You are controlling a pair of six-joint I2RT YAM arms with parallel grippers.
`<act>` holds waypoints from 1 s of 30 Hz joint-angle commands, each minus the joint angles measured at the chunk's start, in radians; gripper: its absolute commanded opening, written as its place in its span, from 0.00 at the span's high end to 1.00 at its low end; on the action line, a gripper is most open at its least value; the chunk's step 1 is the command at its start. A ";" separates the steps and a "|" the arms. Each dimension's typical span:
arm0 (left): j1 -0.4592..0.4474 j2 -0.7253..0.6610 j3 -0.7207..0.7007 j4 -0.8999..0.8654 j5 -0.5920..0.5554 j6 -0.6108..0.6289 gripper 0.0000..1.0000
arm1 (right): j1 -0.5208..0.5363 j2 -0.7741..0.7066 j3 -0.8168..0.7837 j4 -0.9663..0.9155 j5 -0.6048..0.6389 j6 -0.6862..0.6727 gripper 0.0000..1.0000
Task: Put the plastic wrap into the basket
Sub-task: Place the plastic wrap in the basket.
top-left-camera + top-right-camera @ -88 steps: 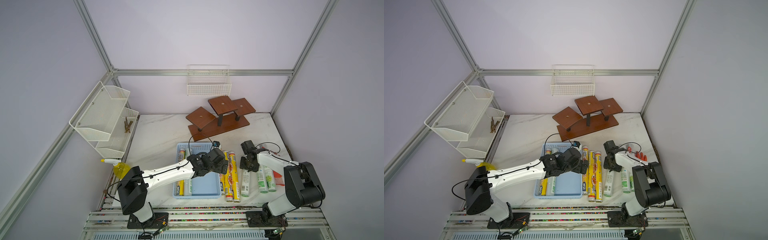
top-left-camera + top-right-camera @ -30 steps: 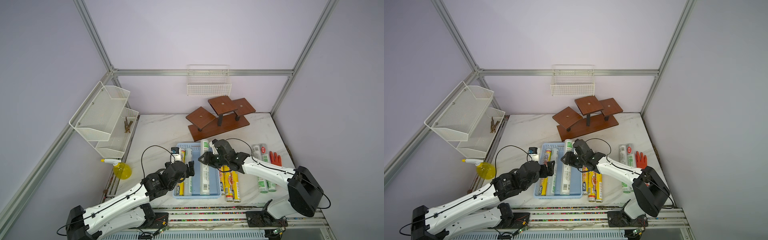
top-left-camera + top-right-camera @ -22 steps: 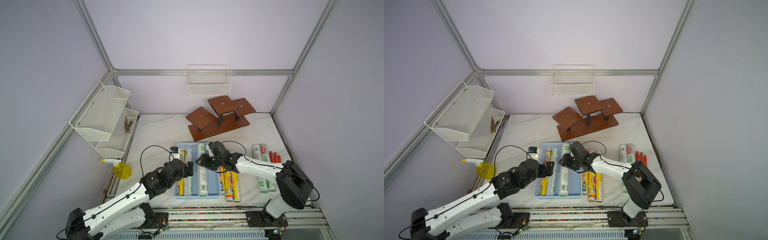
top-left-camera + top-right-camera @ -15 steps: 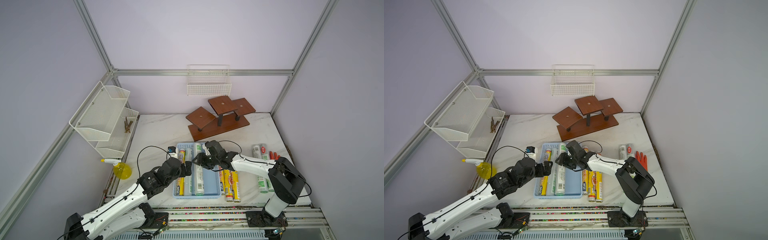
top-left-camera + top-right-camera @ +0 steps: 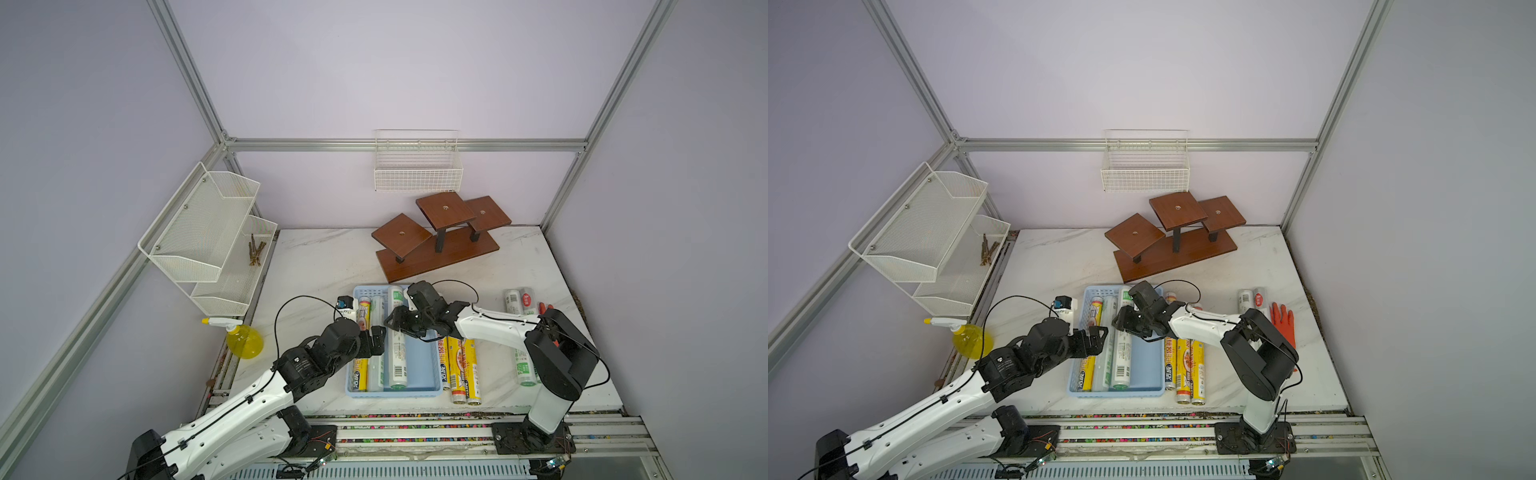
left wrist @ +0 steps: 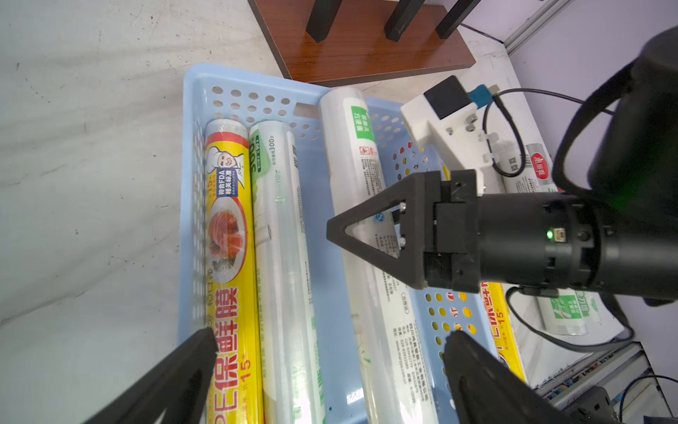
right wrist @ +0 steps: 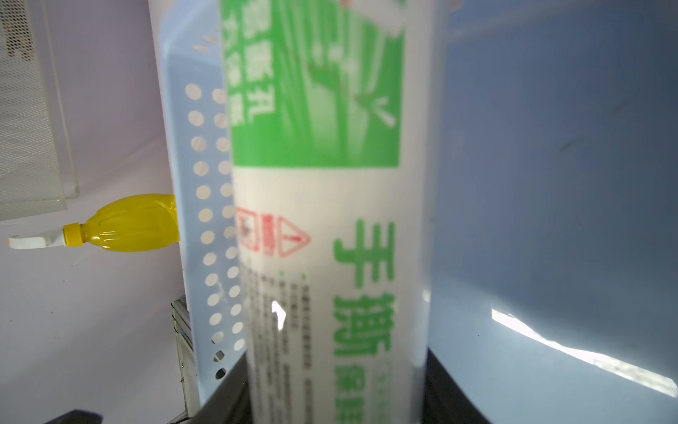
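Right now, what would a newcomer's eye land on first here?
The right end effector clamped on a whitish green-printed plastic wrap roll, over the shallow light blue slotted basket, front and centre. Then the bright yellow rolls beside it, and the red rubber glove farther right.

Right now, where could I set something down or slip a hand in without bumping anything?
Free: the basket floor between the whitish roll held by the right gripper and the wall beside the yellow rolls; the table between the mesh shelf, wooden stand and basket. Crowded: outside that wall, where those rolls lie packed.
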 commanded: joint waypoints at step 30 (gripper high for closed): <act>0.004 0.071 0.064 -0.011 0.020 0.002 0.00 | 0.004 0.057 -0.012 0.085 -0.006 0.047 0.43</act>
